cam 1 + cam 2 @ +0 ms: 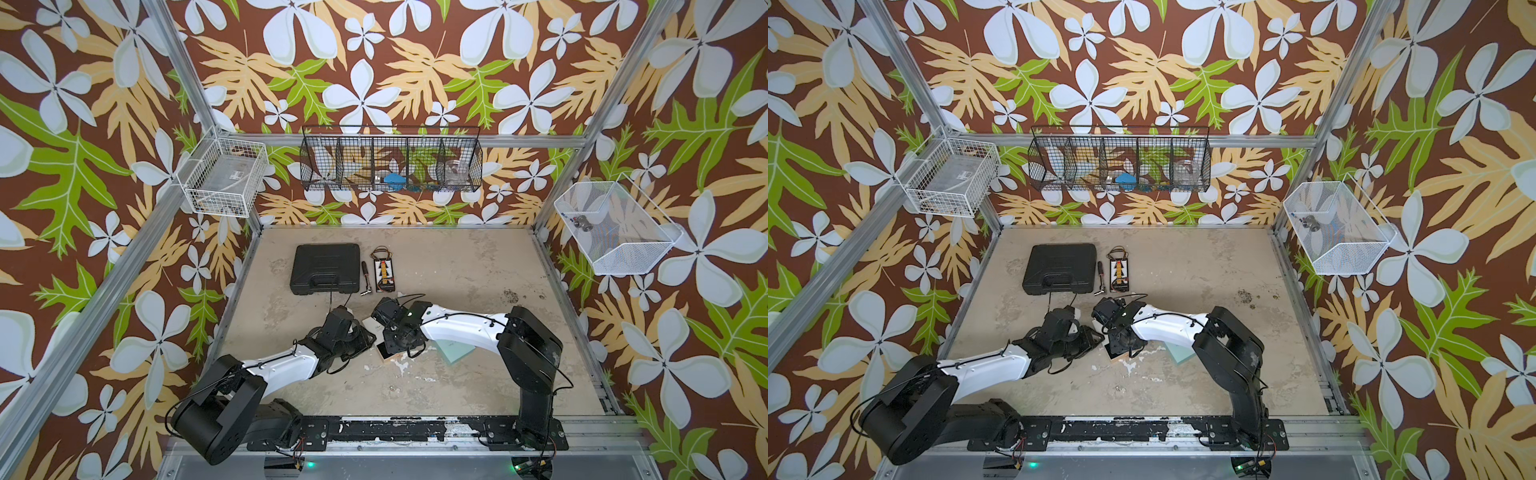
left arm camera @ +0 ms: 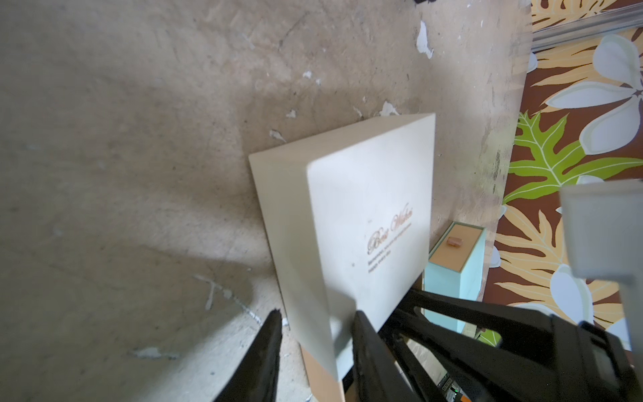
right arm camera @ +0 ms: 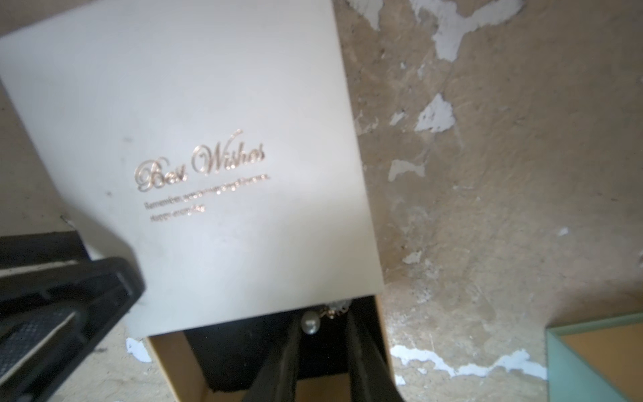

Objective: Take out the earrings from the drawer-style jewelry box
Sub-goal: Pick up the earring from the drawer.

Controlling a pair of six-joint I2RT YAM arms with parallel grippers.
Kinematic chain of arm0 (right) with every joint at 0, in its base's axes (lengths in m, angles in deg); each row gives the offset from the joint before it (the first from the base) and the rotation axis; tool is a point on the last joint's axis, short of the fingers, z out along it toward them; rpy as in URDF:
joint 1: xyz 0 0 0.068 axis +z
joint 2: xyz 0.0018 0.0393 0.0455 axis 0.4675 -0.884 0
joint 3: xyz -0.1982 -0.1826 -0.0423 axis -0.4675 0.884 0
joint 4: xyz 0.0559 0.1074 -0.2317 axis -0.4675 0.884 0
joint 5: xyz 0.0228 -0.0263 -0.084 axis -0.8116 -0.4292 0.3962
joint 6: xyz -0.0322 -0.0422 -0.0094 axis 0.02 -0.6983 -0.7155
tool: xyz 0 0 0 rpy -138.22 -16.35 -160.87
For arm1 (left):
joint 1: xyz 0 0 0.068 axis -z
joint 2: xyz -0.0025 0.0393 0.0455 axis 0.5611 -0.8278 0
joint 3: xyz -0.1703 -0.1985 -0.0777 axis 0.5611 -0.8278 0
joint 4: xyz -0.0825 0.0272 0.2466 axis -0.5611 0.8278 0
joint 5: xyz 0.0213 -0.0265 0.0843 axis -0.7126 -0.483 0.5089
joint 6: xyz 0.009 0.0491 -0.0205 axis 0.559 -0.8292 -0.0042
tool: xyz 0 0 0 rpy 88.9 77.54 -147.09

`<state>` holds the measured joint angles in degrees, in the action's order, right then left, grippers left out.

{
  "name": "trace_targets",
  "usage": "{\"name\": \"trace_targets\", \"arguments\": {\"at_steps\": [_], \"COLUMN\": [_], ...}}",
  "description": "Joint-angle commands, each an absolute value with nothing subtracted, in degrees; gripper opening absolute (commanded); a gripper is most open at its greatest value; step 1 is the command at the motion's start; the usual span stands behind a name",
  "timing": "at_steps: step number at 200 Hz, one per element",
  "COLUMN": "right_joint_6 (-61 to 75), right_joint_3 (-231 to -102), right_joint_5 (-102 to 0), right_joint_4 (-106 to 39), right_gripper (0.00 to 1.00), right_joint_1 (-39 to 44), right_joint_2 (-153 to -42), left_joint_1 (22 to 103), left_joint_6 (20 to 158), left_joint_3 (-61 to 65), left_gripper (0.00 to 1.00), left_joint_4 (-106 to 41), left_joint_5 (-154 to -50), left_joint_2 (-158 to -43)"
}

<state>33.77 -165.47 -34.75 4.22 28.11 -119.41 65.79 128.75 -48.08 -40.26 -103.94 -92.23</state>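
The jewelry box (image 3: 195, 139) is a cream sleeve with gold "Best Wishes" lettering. Its tan drawer (image 3: 167, 362), lined black, is pulled a little way out. In both top views the box (image 1: 371, 323) (image 1: 1115, 357) lies mid-table, mostly hidden under the two wrists. My left gripper (image 2: 315, 313) is shut on the sleeve (image 2: 365, 195), one finger on its side and one on its top face. My right gripper (image 3: 323, 313) reaches into the open drawer at the sleeve's edge. It is closing on an earring (image 3: 310, 323), a small pearl with a sparkly piece, which spans the gap between the fingertips.
A mint-green box (image 1: 457, 351) (image 2: 459, 264) lies just right of the jewelry box, under the right arm. A black case (image 1: 325, 269), a small tool (image 1: 365, 278) and a wired board (image 1: 384, 272) sit at the back. Wire baskets hang on the walls.
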Motion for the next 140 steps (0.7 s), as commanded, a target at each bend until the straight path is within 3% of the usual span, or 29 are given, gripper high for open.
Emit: {"name": "trace_targets", "arguments": {"at_steps": [1,140], "right_joint_6": [34.71,36.68], "right_joint_3": [-165.87,-166.67], "right_joint_5": [-35.16,-36.41], "right_joint_4": [4.23,3.27], "right_gripper": [0.26,0.15], "right_joint_1": [28.08,27.32], "right_joint_2": [-119.89,-121.5], "left_joint_1": [65.77,65.86], "left_joint_6": [127.94,127.49], "left_joint_3": [-48.4,-49.2], "left_gripper": [0.36,0.36], "left_joint_4": [-40.31,-40.88], "left_joint_5": [-104.31,-104.45], "left_joint_2": [-92.0,-92.43]}}
